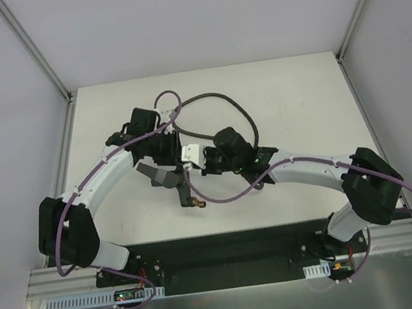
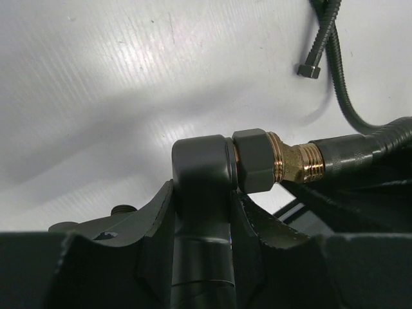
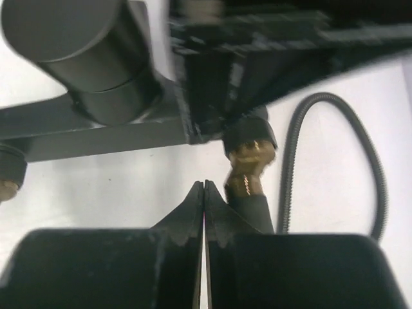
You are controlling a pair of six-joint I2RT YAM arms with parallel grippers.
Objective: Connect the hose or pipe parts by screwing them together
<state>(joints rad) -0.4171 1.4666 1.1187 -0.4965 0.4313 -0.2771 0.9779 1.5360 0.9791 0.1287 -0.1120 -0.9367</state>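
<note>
My left gripper [image 2: 201,212] is shut on the dark body of the T-shaped fitting [image 2: 199,167], held above the table. A brass threaded joint [image 2: 290,164] links the fitting's side port to one end of the dark-grey hose [image 2: 351,149]. The hose's other end connector [image 2: 310,69] lies free on the table. In the right wrist view my right gripper [image 3: 204,188] has its jaws pressed together with nothing between them. The brass joint [image 3: 248,170] sits just to the right of its fingertips, beside them and not gripped. The hose [image 1: 238,110] loops behind both grippers.
The white table [image 1: 298,93] is bounded by aluminium frame posts [image 1: 32,49] at the back corners. Purple cables [image 1: 221,199] run along both arms. Another brass-tipped port of the fitting [image 1: 195,201] points to the right. The arm bases stand on a black plate [image 1: 222,254].
</note>
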